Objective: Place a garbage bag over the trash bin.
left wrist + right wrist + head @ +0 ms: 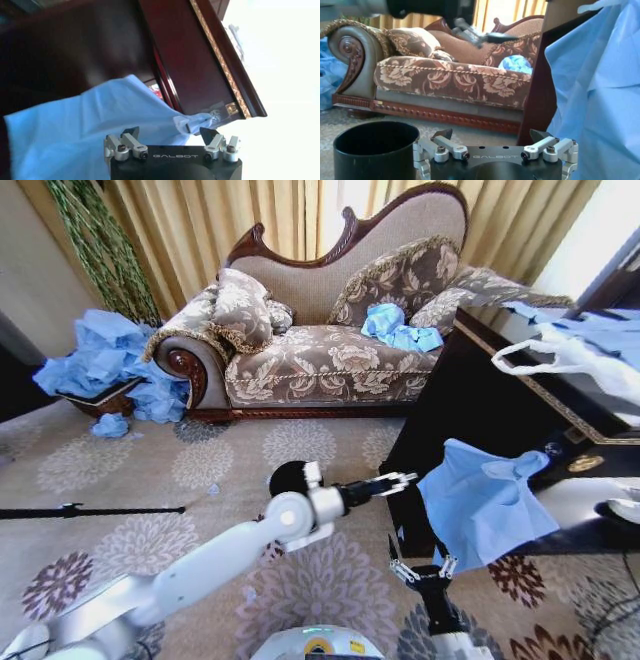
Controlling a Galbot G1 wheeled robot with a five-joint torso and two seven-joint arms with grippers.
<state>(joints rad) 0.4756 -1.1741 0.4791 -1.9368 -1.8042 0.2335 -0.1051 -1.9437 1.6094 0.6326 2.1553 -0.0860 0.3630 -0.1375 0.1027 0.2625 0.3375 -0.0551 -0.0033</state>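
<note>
Beside the garbage bag, left claw and right claw gape empty.

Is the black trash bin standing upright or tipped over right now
Upright. In the right wrist view the trash bin stands on the carpet with its round open mouth facing up, unlined, beside the open right gripper; the garbage bag hangs apart from it.

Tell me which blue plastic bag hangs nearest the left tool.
The light-blue garbage bag hanging from the dark table's front, beside the left tool. The others lie on the sofa and floor.
</note>
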